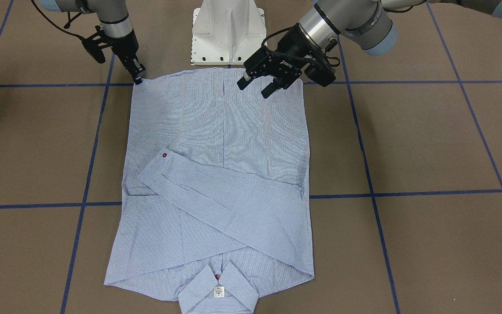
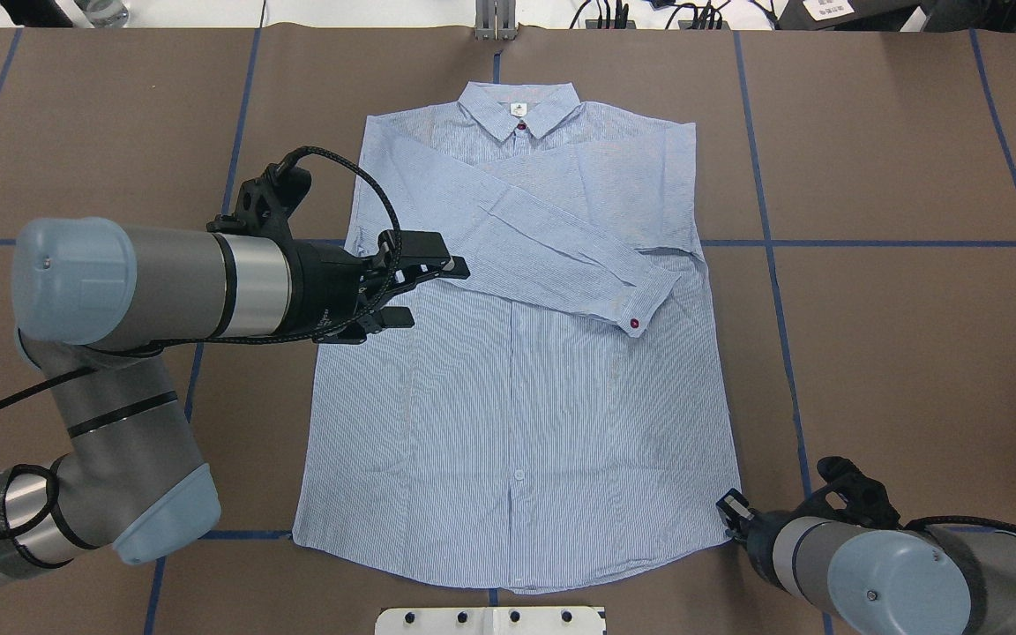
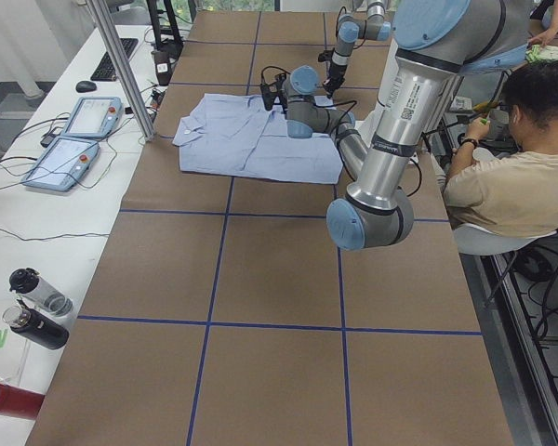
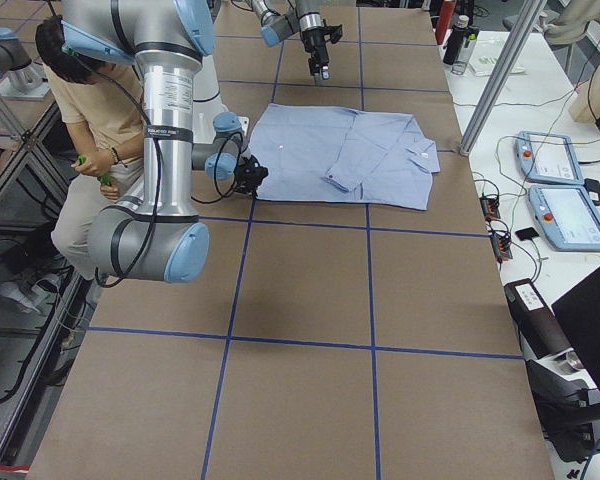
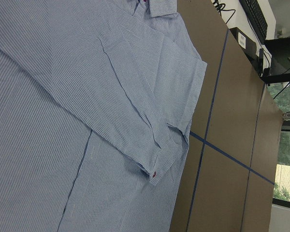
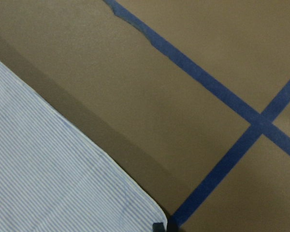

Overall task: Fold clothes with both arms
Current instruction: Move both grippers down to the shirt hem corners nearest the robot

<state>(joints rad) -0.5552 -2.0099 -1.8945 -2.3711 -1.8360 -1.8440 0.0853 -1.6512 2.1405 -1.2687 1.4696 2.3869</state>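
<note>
The shirt (image 2: pixel 517 379) lies flat on the surface (image 2: pixel 914 353), sleeves crossed over the chest, collar far from the robot, hem nearest it. It looks like thin cloth, likely light, limp and quick to sag, so the two hem corners seem the best holds. The right gripper (image 1: pixel 138 75) sits at one hem corner, pinching the cloth. The left gripper (image 2: pixel 437 295) hovers released over the shirt.
</note>
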